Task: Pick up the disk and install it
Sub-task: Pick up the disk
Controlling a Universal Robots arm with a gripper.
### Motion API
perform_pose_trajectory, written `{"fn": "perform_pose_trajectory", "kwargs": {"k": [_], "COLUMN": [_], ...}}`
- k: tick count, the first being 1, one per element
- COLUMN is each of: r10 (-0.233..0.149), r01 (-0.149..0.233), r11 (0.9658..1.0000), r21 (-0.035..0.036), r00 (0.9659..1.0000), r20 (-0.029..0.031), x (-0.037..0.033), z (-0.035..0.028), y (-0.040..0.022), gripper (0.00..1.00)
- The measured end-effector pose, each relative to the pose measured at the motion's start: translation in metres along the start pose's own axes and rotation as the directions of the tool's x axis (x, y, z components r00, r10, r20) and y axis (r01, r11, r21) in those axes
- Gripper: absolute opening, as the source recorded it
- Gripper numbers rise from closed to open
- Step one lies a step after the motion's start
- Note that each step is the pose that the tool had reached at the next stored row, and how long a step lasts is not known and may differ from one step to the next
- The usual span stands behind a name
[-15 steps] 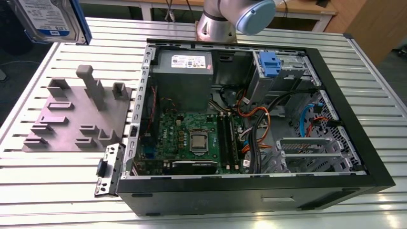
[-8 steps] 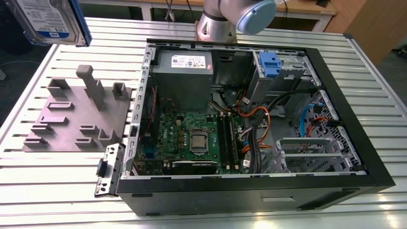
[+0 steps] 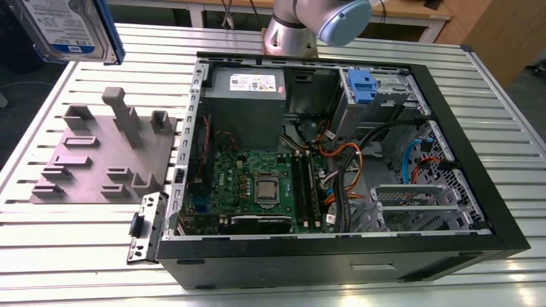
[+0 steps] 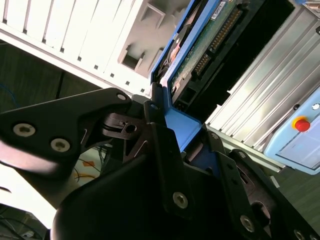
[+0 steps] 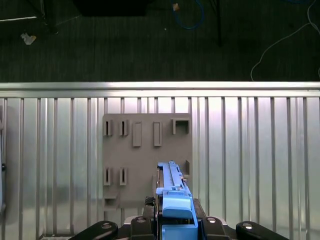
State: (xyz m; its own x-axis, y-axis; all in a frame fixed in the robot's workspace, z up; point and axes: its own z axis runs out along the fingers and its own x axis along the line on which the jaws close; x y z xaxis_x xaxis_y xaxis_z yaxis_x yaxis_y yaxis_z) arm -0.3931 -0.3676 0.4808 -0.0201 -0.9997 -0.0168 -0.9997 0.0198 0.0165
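Two black fingers (image 4: 160,150) are clamped on the blue tab end of the disk (image 4: 205,45) in the second wrist view, one on each side, with its green circuit board and connector row turned toward the camera. In the exterior view the disk (image 3: 73,29) hangs in the air at the upper corner on the exterior view's left. It is clear of the desk (image 3: 85,246), its white label with the blue band faces the camera, and a blue rail runs down its edge. It is well apart from the open computer case (image 3: 477,192), which lies on its side on the slatted metal desk. Inside the case are the motherboard (image 3: 256,182), the grey power-supply box (image 3: 245,96) and a blue latch (image 3: 362,86) on a metal cage. A grey fixture plate (image 3: 94,160) with slots and upright posts lies beside the case on the exterior view's left. In the first wrist view the disk (image 5: 172,187) appears edge-on above that fixture plate (image 5: 145,155).
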Motion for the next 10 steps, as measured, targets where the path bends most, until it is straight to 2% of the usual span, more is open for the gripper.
{"fn": "perform_pose_trajectory", "kwargs": {"k": [10], "r10": [0.0], "r01": [0.0], "r11": [1.0], "r21": [0.0001], "r00": [1.0], "r20": [0.0], "x": [-0.0003], "z": [-0.0002], "y": [-0.014], "gripper": [0.36]}}
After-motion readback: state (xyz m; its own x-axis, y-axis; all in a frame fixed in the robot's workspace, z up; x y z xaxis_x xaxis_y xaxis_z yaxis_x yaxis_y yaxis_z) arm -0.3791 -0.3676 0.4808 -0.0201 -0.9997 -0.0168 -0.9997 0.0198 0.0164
